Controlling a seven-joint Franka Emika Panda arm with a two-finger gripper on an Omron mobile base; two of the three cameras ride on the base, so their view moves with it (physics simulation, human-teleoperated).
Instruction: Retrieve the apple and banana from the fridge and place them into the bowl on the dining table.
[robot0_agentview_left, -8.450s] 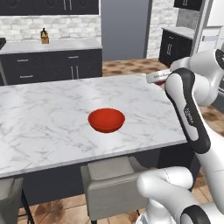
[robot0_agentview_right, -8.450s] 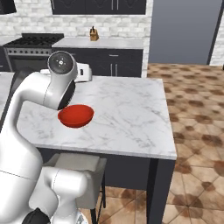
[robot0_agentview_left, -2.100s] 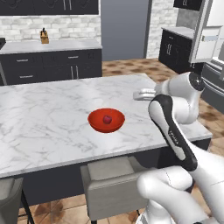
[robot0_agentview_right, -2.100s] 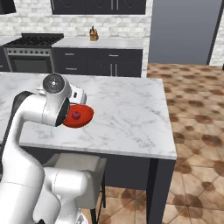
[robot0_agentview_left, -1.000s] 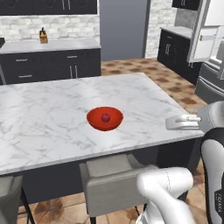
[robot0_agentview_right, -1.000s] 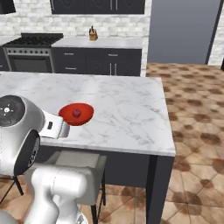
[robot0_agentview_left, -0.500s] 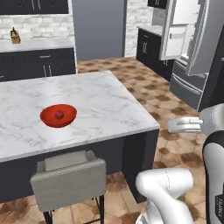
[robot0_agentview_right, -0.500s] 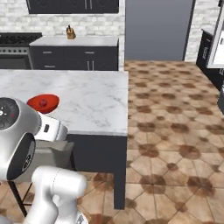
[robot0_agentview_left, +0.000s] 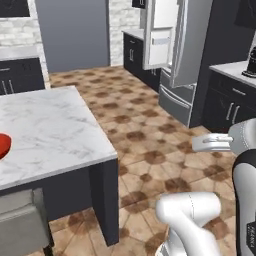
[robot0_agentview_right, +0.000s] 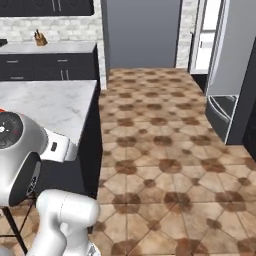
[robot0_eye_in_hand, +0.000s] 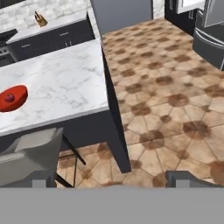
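- Gripper (robot0_eye_in_hand: 113, 181): in the hand view its two dark finger tips rise at the bottom edge, one at the lower left and one at the lower right, standing wide apart with nothing between them. It hangs over the brown tiled floor (robot0_eye_in_hand: 175, 100), just off the near corner of the dining table.
- Dining table (robot0_eye_in_hand: 65, 87): a white marble-patterned slab with grey veins on a dark base, lying up and to the left of the gripper in the hand view; in the left base view (robot0_agentview_left: 45, 130) it fills the left side.
- Bowl (robot0_eye_in_hand: 12, 99): shallow, glossy red, resting on the table near its left edge in the hand view, well apart from the gripper. Its rim shows as a red sliver at the left edge of the left base view (robot0_agentview_left: 4, 145).
- Apple (robot0_eye_in_hand: 8, 97): a small dark red round fruit lying inside the bowl.
- Fridge (robot0_agentview_left: 180, 55): a tall grey steel unit across the floor, far from the table; one upper door (robot0_agentview_left: 162, 35) stands swung open, with bottom drawers below. In the right base view (robot0_agentview_right: 227, 65) it stands at the right edge.
- Chair (robot0_eye_in_hand: 26, 157): a grey seat tucked against the near side of the table, just left of the gripper in the hand view.
- Back counter (robot0_agentview_right: 47, 48): a pale top on dark cabinets along the far wall, bearing a knife block (robot0_agentview_right: 40, 38).
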